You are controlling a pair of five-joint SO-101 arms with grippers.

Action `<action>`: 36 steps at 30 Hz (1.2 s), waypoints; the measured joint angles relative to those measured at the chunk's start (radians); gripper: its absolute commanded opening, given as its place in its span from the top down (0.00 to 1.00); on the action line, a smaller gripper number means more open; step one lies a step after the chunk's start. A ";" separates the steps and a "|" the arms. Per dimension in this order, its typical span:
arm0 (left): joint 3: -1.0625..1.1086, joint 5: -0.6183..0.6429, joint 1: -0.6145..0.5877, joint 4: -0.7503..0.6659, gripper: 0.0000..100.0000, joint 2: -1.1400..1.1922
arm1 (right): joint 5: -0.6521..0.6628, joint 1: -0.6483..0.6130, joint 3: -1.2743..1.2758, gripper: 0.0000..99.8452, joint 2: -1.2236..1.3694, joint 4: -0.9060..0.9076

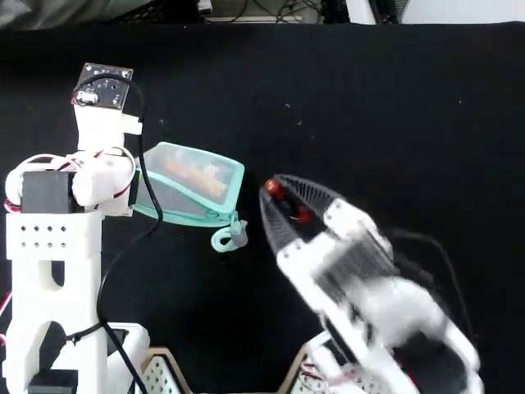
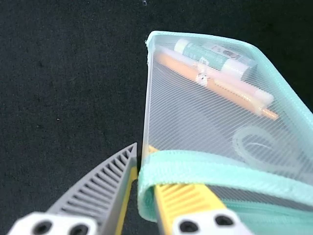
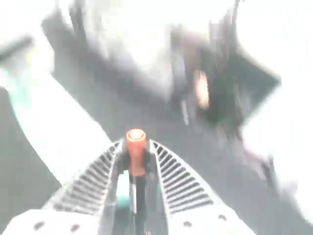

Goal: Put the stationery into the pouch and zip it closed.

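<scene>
A teal mesh pouch (image 1: 193, 185) is held up over the black table, with its looped pull (image 1: 228, 238) at the near right corner. Inside the pouch (image 2: 195, 122) I see an orange pen (image 2: 230, 90) and a white-and-green stick (image 2: 215, 51). My left gripper (image 2: 142, 159) is shut on the pouch's teal edge, a grey finger (image 2: 107, 188) on one side and a yellow finger (image 2: 181, 200) on the other. My right gripper (image 1: 271, 195) hangs just right of the pouch. In the right wrist view the right gripper (image 3: 136, 147) is shut on a pen with an orange-red cap (image 3: 136, 139).
The left arm's white base (image 1: 53, 271) stands at the table's left, beside the pouch's left end. Cables run along it. The right arm (image 1: 385, 304) fills the lower right. Open black table stretches behind and to the right of the pouch.
</scene>
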 measured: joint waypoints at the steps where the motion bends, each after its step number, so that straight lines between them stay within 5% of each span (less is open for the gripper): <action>1: 0.000 0.000 0.000 0.000 0.97 0.000 | -0.012 -0.051 -0.008 0.99 -0.018 -0.025; 5: 0.000 0.000 0.000 0.000 0.97 0.000 | -0.023 -0.233 -0.015 0.99 -0.046 -0.103; 13: 0.000 0.000 0.000 0.000 0.97 0.000 | -0.026 -0.381 0.066 0.99 -0.046 -0.316; 23: 0.000 0.000 0.000 0.000 0.97 0.000 | -0.015 -0.387 0.425 0.99 -0.040 -0.611; 31: 0.000 0.000 0.000 0.000 0.97 0.000 | 0.153 -0.301 0.649 0.98 -0.043 -0.695; 36: 0.000 0.000 0.000 0.000 0.97 0.000 | 0.189 -0.287 0.681 0.78 -0.051 -0.586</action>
